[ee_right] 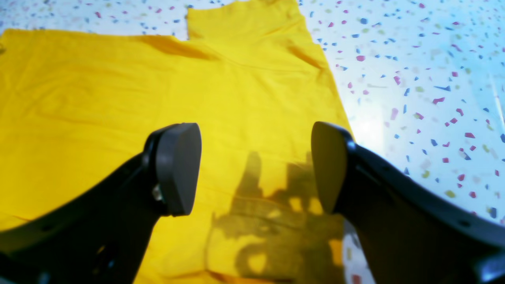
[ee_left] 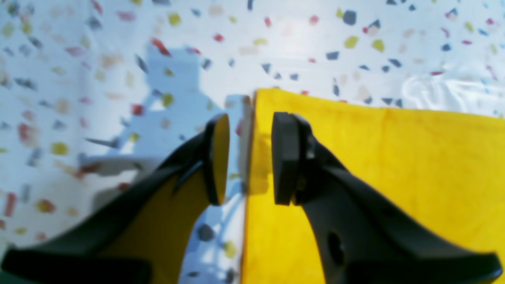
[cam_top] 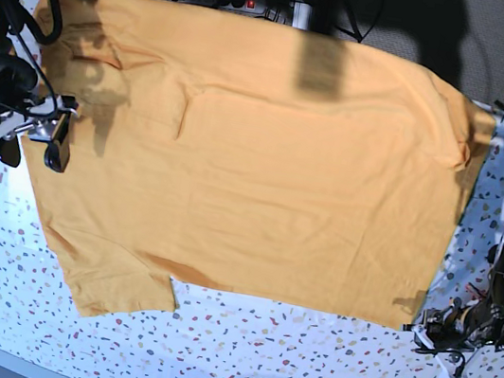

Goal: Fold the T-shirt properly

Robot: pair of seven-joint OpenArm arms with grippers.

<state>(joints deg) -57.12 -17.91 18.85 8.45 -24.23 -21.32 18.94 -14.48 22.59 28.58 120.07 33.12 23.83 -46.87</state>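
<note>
1. There's the T-shirt [cam_top: 256, 161], mustard yellow, spread flat and filling most of the base view, from the top edge down past the middle of the frame.
2. It lies on the worktop [cam_top: 302, 360], which is covered in a white cloth flecked with coloured specks and shows along the bottom and right of that view.
3. One short sleeve [cam_top: 117, 283] pokes out toward the lower left of the base view; the fabric around it is lightly creased.
4. Left pincer [cam_top: 434, 323] now: it's down in the lower right of the base view, right at the corner of the shirt.
5. In the left wrist view the left pincer [ee_left: 246, 157] is parted, a clear gap between its two dark pads, and nothing is held in it.
6. That gap sits right over the shirt's straight edge [ee_left: 249, 157]: one pad over the speckled cloth at frame left, the other over yellow fabric at frame right. Whether the pads touch the fabric, I can't tell.
7. Over to the right pincer [cam_top: 43, 146], at the left edge of the base view, beside the shirt's side edge.
8. The right wrist view has the right pincer [ee_right: 256, 169] spread wide, empty, both pads clear of each other.
9. Under it is yellow cloth carrying the pincer's own dark shadow [ee_right: 272, 221] at the bottom centre of the frame.
10. In the same view a sleeve [ee_right: 252, 27] runs to the top centre, with the speckled cloth [ee_right: 426, 98] down the right side.
</note>
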